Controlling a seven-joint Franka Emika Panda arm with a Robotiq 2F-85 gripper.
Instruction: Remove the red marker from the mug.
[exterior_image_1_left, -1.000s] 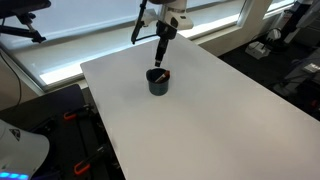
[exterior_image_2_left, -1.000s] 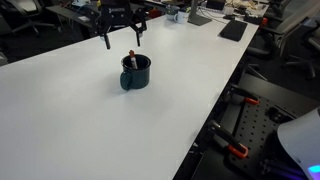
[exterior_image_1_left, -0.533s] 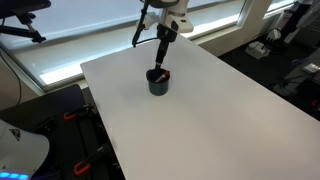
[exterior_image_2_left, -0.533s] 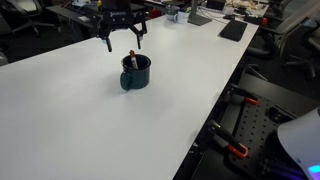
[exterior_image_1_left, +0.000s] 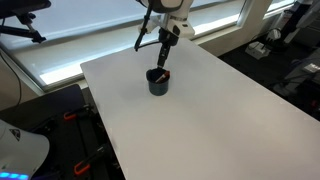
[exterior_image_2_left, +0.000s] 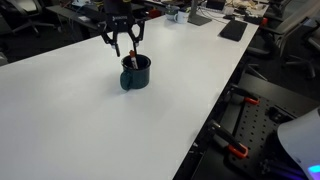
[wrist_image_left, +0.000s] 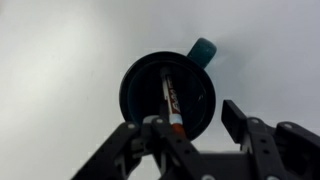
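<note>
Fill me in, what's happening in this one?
A Franka arm is working on getting the red marker out of the dark mug, which sits on a white table. The gripper hangs right above the mug with its jaws open. The marker leans inside the mug, its top end poking over the rim, not yet gripped.

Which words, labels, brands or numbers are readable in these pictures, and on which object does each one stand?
No text can be read in any view.
the red marker: small marks run along its barrel in the wrist view, too blurred to read.
the mug: no writing shows on it.
Elsewhere in both exterior views: nothing legible, everything is too small.
</note>
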